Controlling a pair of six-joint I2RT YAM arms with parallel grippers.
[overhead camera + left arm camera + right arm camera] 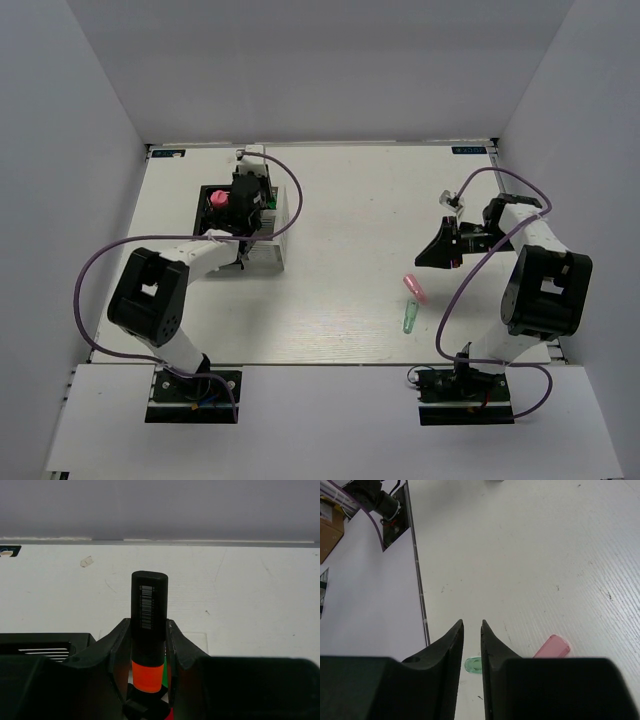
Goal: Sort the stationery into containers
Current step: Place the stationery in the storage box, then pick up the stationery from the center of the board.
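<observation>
Left end effector (148,626) is being clamped on the orange highlighter (148,605). The black barrel is being pinched just above the orange band, with the body upright and the cap end sticking up past the fingertips. The black container (45,647) is being seen low and to the left of this end effector. From above, a pink round item (216,200) is being shown inside it, and the white container (268,250) is lying on the end effector's other side.

The highlighter is being judged light, stiff and smooth-sided, so slip along the barrel is likely if the grip is loosened early. The mid-barrel hold on the flat faces is being judged sound for dropping it in end-first.

Right end effector (472,625) is being held with its fingers narrowly apart and nothing between them. The green piece (473,665) is lying on the desk (340,200), showing through the gap just below the tips. The pink piece (552,646) is lying off to the right of the tips, apart from the green one.

Both pieces are being judged small, light, hard and likely to roll or skid. Each is best taken across its middle, with the fingers square to its length and wider apart than now.
</observation>
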